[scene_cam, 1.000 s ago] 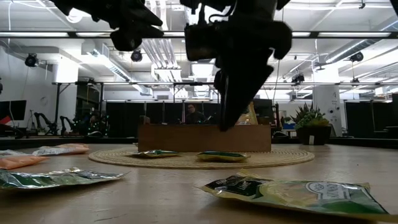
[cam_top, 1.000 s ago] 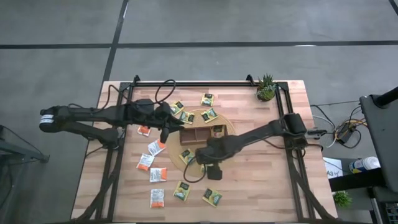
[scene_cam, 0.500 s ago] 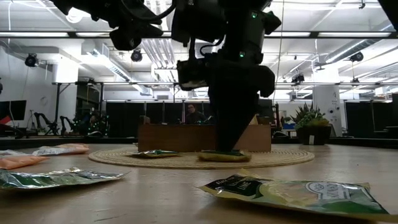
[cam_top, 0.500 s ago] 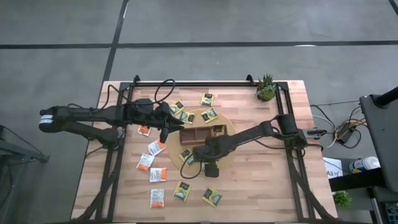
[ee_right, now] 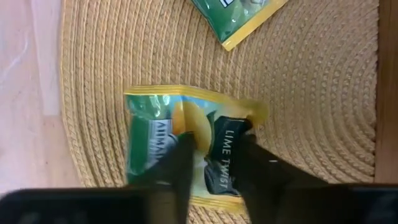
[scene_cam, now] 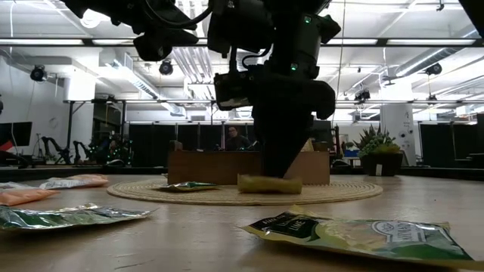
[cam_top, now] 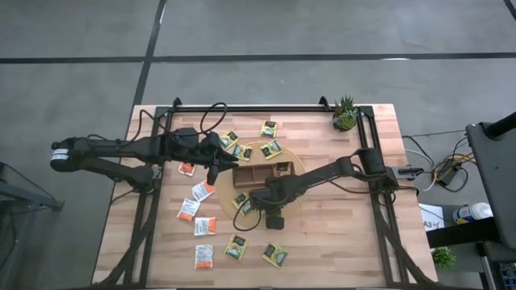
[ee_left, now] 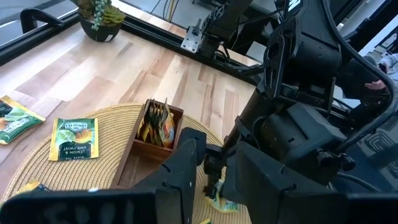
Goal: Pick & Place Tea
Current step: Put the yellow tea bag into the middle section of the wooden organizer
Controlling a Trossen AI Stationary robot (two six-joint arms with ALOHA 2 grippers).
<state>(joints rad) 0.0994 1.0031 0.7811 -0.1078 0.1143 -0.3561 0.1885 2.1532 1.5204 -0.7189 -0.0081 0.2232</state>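
Note:
A yellow-green tea sachet [ee_right: 186, 134] lies on the round woven mat [scene_cam: 333, 192], in front of the brown wooden tray [cam_top: 260, 172]. My right gripper [ee_right: 214, 158] stands over it, pointing down, shut on it; in the low view the sachet [scene_cam: 269, 183] looks bunched. A second sachet [scene_cam: 189, 186] lies flat on the mat beside it. One tray compartment holds upright sachets [ee_left: 158, 121]. My left gripper [cam_top: 214, 167] hangs above the tray's left end. My right gripper pinches the sachet's middle [ee_right: 205, 140] between its two fingers [ee_right: 177, 162], coming from above and pointing down. The paper bulges up between the fingers. The sachet's underside stays on the woven mat [ee_right: 311, 124].
Loose sachets lie on the table left of and in front of the mat [cam_top: 205, 225], [cam_top: 275, 254], and more behind it [cam_top: 268, 128]. One big sachet lies close to the low camera [scene_cam: 355, 230]. A potted plant [cam_top: 345, 113] stands at the far right corner.
My right gripper has come down onto the sachet on the mat, shifting a little toward the table's left edge, and has shut on it. The sachet, flat before, is now bunched up in its middle.

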